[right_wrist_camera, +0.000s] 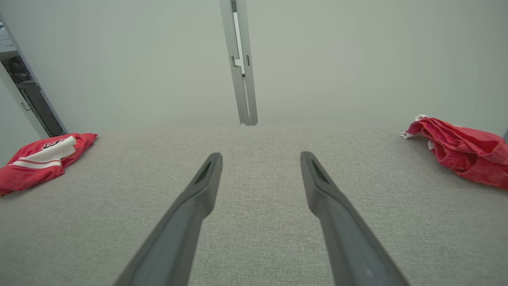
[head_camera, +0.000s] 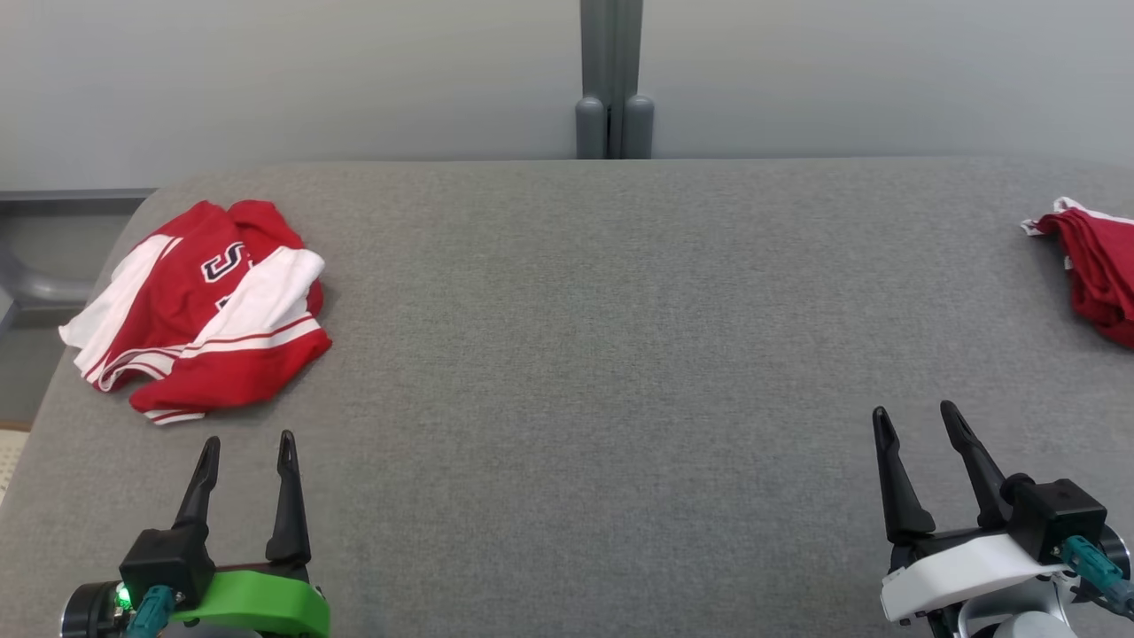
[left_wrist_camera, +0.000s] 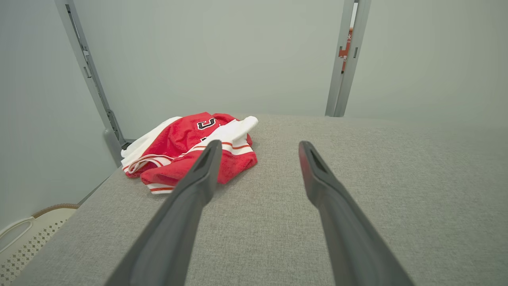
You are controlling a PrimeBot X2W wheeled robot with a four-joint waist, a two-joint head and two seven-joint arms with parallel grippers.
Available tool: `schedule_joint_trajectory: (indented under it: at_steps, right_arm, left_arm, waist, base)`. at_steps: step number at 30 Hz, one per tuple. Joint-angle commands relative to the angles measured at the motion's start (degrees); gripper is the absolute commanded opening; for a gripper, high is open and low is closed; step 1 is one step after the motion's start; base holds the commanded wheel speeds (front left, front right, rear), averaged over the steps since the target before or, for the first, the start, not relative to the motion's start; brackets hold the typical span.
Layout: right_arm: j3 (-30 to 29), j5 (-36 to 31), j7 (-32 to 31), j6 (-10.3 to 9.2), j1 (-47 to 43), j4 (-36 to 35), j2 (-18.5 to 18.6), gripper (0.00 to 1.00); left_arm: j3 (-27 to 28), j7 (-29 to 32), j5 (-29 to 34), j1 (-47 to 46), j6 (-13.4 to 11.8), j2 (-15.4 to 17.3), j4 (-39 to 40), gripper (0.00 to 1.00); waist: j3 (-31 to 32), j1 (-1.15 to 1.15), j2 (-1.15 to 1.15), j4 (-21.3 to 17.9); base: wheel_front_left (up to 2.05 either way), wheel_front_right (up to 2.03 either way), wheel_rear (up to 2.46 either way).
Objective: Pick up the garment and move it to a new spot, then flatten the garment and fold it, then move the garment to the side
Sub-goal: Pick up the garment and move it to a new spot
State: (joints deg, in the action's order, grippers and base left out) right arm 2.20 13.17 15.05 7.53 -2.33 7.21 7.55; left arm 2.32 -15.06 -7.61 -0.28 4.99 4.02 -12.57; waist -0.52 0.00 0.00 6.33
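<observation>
Both claws open and empty over the grey worktop (head_camera: 602, 354), with the jersey (head_camera: 199, 306) crumpled at the far left.

The red-and-white jersey lies bunched in a heap near the worktop's left edge, a dark letter showing on its top fold. The left claw (head_camera: 249, 439) hovers just short of it, fingers spread wide and pointing up the head view. The jersey's near hem is a little ahead of the tips and slightly to their left, not touching. In the left wrist view the heap sits beyond the left finger. The right claw (head_camera: 914, 409) is well apart from the jersey, across the worktop, also spread wide and holding nothing. A second red cloth (head_camera: 1099, 266) lies at the far right edge, ahead and to the right of that claw. A grey post (head_camera: 613, 80) stands behind the worktop's middle.
</observation>
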Motion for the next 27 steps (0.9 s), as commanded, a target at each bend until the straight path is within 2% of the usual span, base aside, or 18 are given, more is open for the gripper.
schedule_joint_trajectory:
  at_steps: [1, 16, 22, 27]
  right_arm:
    - [0.0, -0.4, 0.2, -0.07, 0.6, 0.1, 0.0, 1.0]
    - [1.3, -0.4, 0.2, -0.07, 2.8, 1.2, 0.7, 1.0]
    - [1.8, -0.4, 0.2, -0.07, 3.5, 1.5, 1.2, 1.0]
    - [2.6, -0.5, 0.2, -0.07, 3.8, 1.8, 1.5, 1.0]
  left_arm:
    - [0.5, -0.1, 0.0, -0.7, -0.2, 0.3, 0.3, 1.0]
    - [2.3, -0.1, -0.7, -0.9, -1.1, 0.1, 1.0, 1.0]
    - [2.6, -0.1, -1.1, -0.7, -1.3, -0.1, 0.9, 1.0]
    - [3.2, -0.1, -1.3, -0.1, -1.3, -0.3, 0.9, 1.0]
  waist:
    - [-1.2, 0.0, 0.0, 2.8]
    - [-4.2, 0.0, 0.0, 14.1]
    - [-4.9, 0.0, 0.0, 17.4]
    - [-5.0, 0.0, 0.0, 18.8]
  base:
    - [0.0, 0.0, 0.0]
    - [0.0, 0.0, 0.0]
    - [0.0, 0.0, 0.0]
    - [0.0, 0.0, 0.0]
